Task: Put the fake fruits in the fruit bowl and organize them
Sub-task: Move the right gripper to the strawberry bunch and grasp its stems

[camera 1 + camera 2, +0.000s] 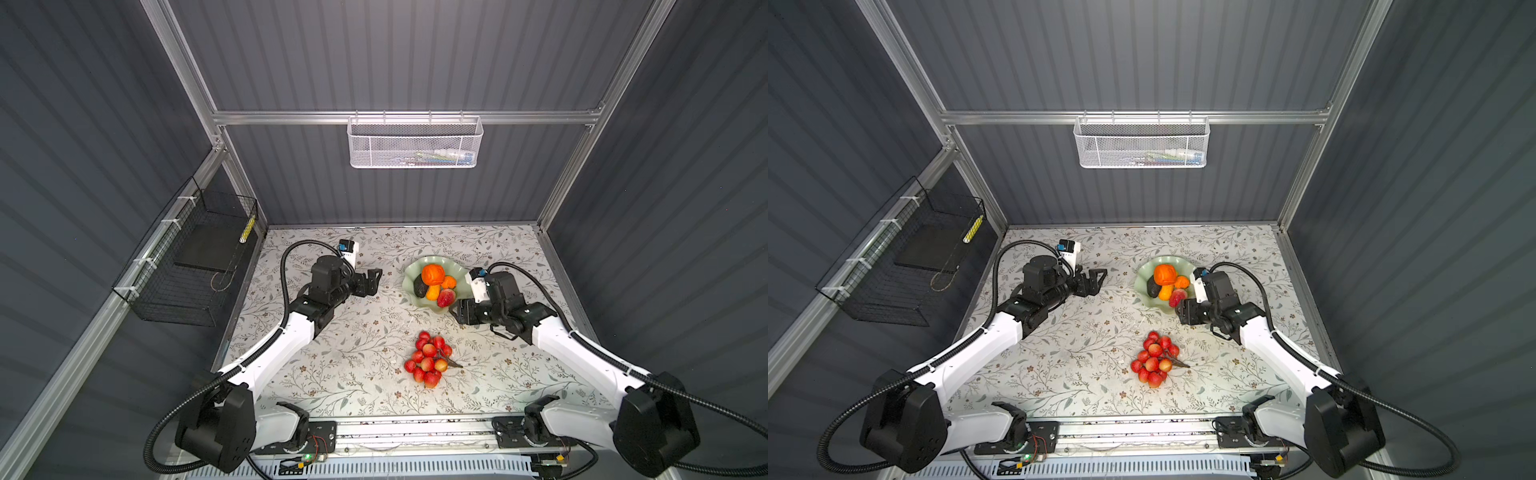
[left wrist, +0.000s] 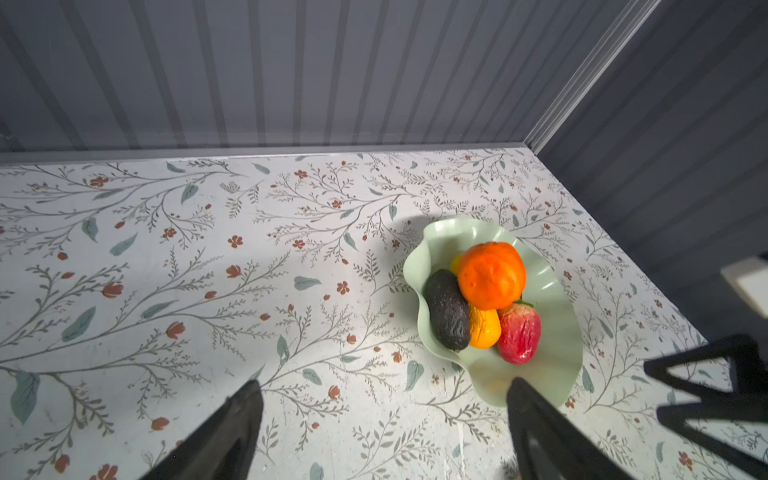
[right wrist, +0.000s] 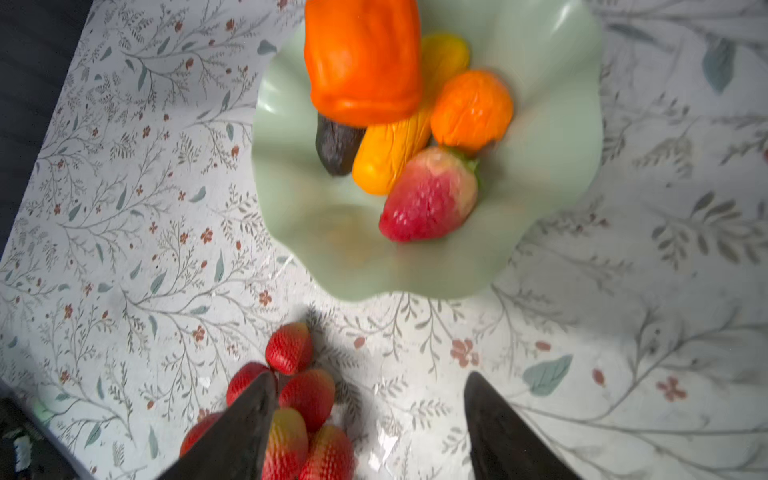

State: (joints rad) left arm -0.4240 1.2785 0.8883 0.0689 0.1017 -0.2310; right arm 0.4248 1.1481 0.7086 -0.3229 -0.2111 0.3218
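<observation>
In the bowl (image 2: 557,311): orange, yellow, dark, red fruits (image 2: 490,270).
Table (image 1: 332,374): bumpy red lychees (image 1: 430,359).
Left gripper (image 1: 375,281): fingers spread, empty.
Right gripper (image 1: 455,313): fingers spread, empty.

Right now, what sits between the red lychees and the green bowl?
Nothing: only bare flowered tabletop separates the lychees from the bowl, as both top views and the right wrist view show.

Robot lab cell: alu frame (image 1: 403,117), grey panel walls (image 1: 395,54), exposed wiring (image 1: 318,445)
</observation>
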